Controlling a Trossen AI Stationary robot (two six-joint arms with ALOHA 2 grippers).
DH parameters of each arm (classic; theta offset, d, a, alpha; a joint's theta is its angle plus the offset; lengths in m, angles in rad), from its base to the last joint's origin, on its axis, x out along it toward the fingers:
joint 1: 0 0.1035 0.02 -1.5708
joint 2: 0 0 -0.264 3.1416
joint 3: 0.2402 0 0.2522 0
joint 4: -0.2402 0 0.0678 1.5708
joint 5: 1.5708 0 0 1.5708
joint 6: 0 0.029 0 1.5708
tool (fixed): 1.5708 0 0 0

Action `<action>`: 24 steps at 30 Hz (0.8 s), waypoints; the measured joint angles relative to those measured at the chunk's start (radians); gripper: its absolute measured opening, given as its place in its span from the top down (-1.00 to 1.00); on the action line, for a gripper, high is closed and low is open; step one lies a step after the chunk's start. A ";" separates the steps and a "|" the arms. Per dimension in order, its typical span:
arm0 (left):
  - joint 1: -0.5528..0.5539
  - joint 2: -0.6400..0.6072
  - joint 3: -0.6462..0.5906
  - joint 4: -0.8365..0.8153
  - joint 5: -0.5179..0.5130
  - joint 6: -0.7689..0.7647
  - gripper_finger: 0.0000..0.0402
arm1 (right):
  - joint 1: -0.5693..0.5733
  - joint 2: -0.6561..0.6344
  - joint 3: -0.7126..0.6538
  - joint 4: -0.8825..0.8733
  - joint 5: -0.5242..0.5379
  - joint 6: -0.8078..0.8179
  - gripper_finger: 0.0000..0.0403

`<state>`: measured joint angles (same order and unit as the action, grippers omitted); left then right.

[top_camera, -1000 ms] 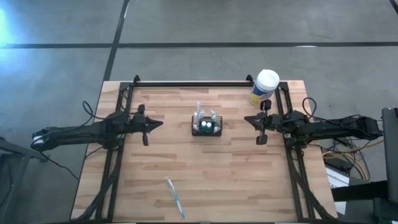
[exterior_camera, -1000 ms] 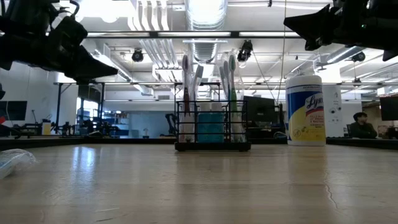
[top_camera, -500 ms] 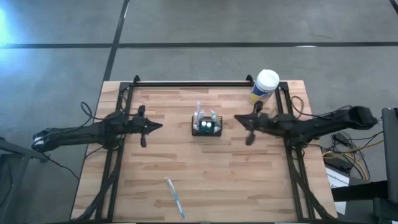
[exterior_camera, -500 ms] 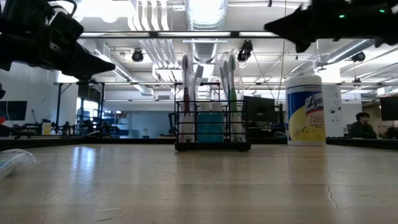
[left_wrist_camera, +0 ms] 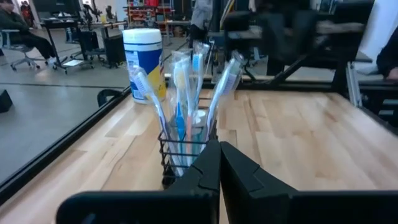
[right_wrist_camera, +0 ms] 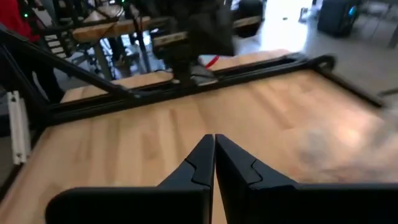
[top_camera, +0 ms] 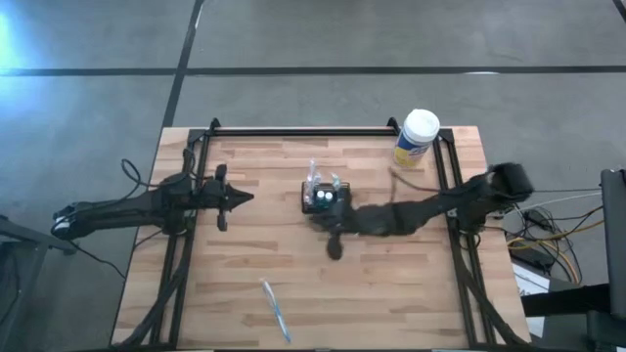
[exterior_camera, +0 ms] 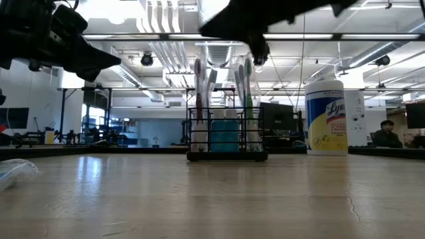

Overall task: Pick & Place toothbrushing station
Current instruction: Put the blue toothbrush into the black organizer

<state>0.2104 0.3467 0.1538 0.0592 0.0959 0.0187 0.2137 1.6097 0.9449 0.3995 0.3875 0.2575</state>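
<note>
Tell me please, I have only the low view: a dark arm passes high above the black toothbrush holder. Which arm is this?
Observer: The right one. In the high view it stretches across the table, with the right claw beside the toothbrushing station.
Operator: Is this claw open?
Observer: No. The right wrist view shows its fingers shut together, with nothing between them.
Operator: Where is the left claw?
Observer: The left claw is at the table's left side, shut, pointing at the station.
</note>
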 joint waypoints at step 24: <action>0.000 -0.177 0.009 -0.118 0.001 -0.154 0.96 | 0.219 0.804 1.414 -1.206 0.120 0.569 0.14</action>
<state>0.2104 0.1693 0.1631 -0.0584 0.0967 -0.1356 0.4324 2.4133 2.3588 -0.8063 0.5076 0.8267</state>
